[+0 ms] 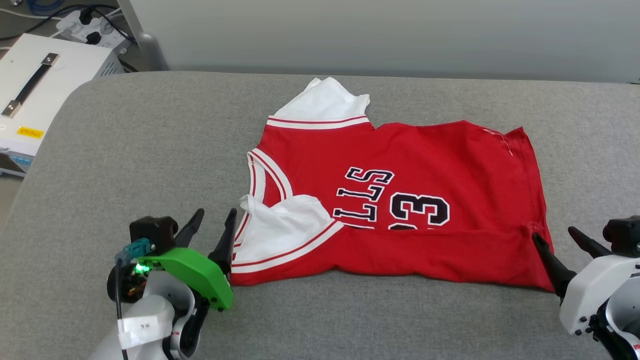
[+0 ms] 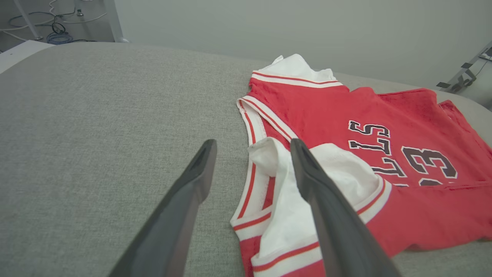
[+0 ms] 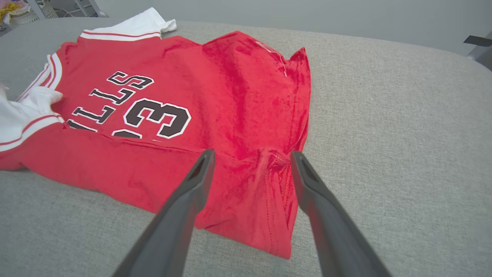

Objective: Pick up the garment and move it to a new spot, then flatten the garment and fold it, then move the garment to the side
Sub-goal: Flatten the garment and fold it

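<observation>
Overhead, the garment [image 1: 400,150] lies on the grey worktop [image 1: 150,150], its long axis running from the left pincer [image 1: 216,215] to the right pincer [image 1: 554,234]. Both are spread and empty. Left wrist: the sleeve end lies just ahead. Right wrist: the hem corner lies between the tips. Both arms look equally near.

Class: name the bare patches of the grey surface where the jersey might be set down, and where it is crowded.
Widest bare patch: the grey surface left of the garment, toward the white box. A narrower strip lies behind it below the wall; another past its right hem. Crowded: its near corners, where the left pincer and right pincer stand.
</observation>
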{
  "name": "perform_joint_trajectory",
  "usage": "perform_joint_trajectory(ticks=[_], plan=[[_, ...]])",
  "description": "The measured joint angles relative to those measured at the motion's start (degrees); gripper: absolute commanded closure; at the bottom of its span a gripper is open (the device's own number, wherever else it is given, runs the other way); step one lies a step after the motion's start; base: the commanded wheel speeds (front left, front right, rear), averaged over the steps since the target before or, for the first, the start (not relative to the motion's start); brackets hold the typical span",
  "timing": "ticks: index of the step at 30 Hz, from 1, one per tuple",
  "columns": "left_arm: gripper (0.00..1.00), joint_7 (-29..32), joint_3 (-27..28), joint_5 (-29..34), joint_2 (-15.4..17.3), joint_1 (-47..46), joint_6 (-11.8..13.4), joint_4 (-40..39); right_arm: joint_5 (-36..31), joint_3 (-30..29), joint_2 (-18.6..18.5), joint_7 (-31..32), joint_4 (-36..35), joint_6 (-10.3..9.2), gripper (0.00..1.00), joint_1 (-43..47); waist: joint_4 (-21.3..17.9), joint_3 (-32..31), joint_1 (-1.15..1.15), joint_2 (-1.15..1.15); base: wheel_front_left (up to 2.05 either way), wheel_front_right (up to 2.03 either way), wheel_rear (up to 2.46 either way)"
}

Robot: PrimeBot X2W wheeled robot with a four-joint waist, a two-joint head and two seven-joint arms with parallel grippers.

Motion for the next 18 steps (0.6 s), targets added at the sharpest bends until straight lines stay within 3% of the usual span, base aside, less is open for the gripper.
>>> perform_joint_trajectory(ticks=[11, 18], plan=[[0.00, 12.22, -1.33, -2.87, 4.20, 7.23, 5.87, -11.43, -4.77, -1.40, 2.97, 3.04, -5.43, 0.00, 0.00, 3.72, -1.29, 1.07, 0.00, 0.00, 0.00, 0.00, 0.00], [0.00, 19.60, -3.14, -2.58, 6.76, 7.22, 9.14, -13.49, -5.05, -1.85, 5.32, 3.79, -6.91, 0.00, 0.00, 3.70, -2.40, 3.49, 0.00, 0.00, 0.00, 0.00, 0.00]])
